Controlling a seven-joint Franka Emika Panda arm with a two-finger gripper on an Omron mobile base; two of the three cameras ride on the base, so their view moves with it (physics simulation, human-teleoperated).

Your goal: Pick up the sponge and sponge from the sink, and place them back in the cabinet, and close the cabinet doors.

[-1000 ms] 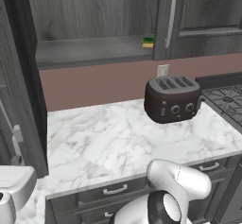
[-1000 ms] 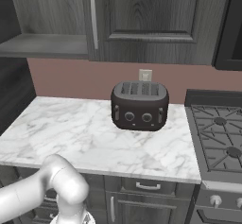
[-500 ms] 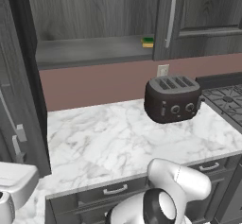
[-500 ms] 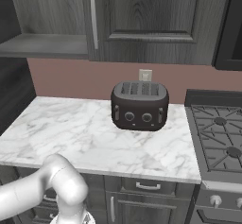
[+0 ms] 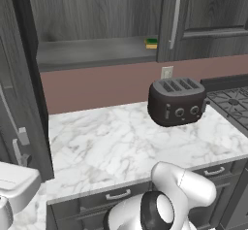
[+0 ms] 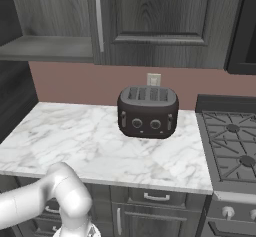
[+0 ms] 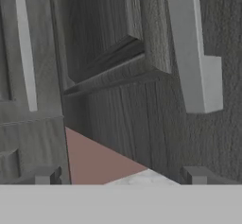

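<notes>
Claw spread wide and empty, faced close to cabinet fronts.

The gripper (image 7: 118, 176) is held fully open with nothing gripped. One sponge (image 5: 151, 43) is seen on the open cabinet (image 5: 97, 52) shelf. A door handle (image 7: 191, 48) could be clipped if the arm is swung carelessly.

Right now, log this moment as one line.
fingers: open, empty | green sponge: on cabinet shelf | cabinet door: open

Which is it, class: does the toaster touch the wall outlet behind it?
Apart. In the left base view, the toaster stands forward of the wall, with the outlet showing above it.
</notes>
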